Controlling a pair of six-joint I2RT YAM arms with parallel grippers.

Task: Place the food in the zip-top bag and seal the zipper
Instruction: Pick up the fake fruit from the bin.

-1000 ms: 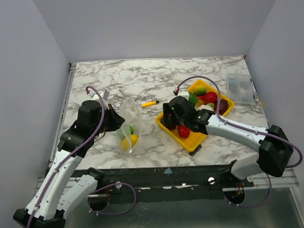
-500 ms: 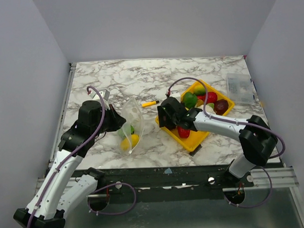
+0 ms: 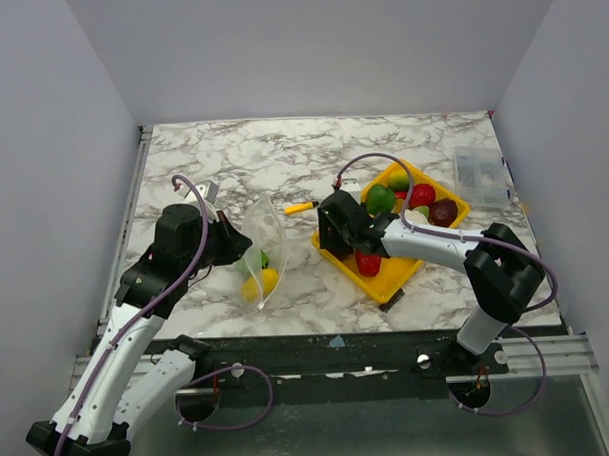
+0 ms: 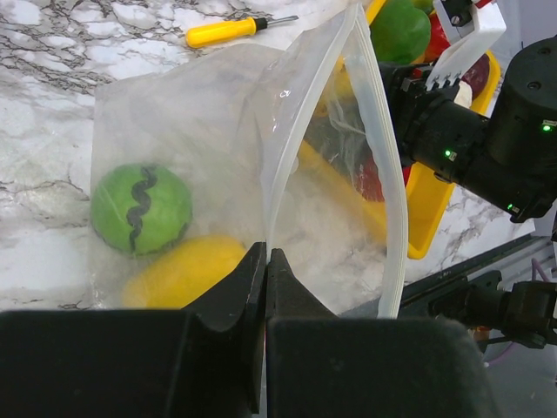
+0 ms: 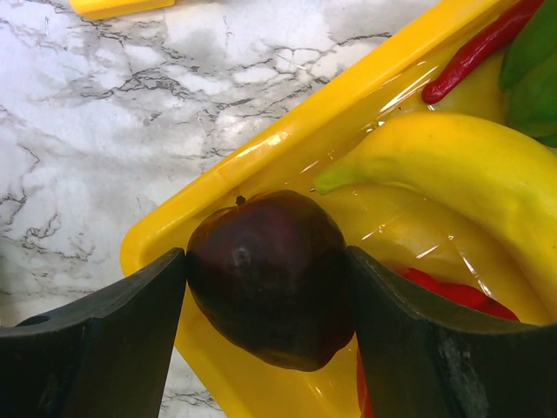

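Observation:
The zip-top bag stands open on the marble, and in the left wrist view it holds a green fruit and a yellow fruit. Its zipper is a white strip along the mouth. My left gripper is shut on the near edge of the bag's mouth. My right gripper is closing on a dark purple fruit just above the left corner of the yellow tray. A banana, a red chili and a green pepper lie in the tray.
A small yellow screwdriver lies between the bag and the tray. A rigid clear box stands at the far right. The right arm sits close behind the bag's mouth. Grey walls enclose the table.
My right gripper has shifted a little left over the tray's left end and its arm has folded in. The left gripper and the bag have not moved.

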